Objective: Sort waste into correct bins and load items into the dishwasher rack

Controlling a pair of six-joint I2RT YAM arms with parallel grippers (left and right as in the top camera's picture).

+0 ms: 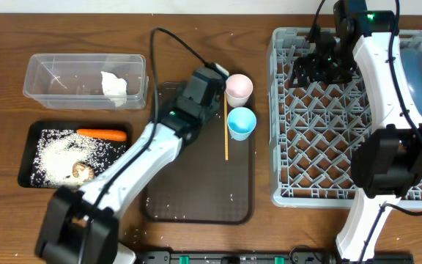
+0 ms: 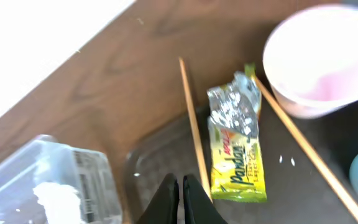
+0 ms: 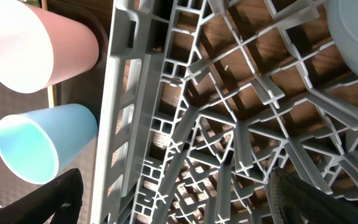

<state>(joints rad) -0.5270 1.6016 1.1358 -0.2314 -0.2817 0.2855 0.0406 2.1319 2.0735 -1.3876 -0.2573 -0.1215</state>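
Sorting waste or loading the rack: which step was in hand? (reader)

Sorting, by my judgement. My left gripper (image 2: 179,196) hovered near the pink cup (image 2: 322,59), on the cup's side toward the clear tub (image 1: 86,79). Its fingers were pressed together, and nothing showed between them. (arm)

Where was the object of that step? (reader)

The silver-and-yellow wrapper (image 2: 236,149) lay flat just beside the pink cup, between the two chopsticks (image 2: 193,124). One stick ran between the wrapper and my fingertips, so the wrapper lay on the cup's side of that stick and my fingertips on the other. (arm)

And the right gripper (image 1: 319,67)? (reader)

It hung over the dishwasher rack (image 1: 278,117), across the pink cup from the left gripper. Its jaws were spread wide and held nothing. The light-blue cup (image 1: 241,122) stood upright just beside the pink cup, and neither cup was loaded yet. (arm)

What did the next move call for? (reader)

In my judgement, I had to part the left fingers and shift them toward the pink cup, past the near chopstick. They then had to close on the wrapper alone, because a thin stick caught in the grip would come away with it. The carry would lead away from the cup to the clear tub, where the white tissue (image 1: 113,86) lay. (arm)
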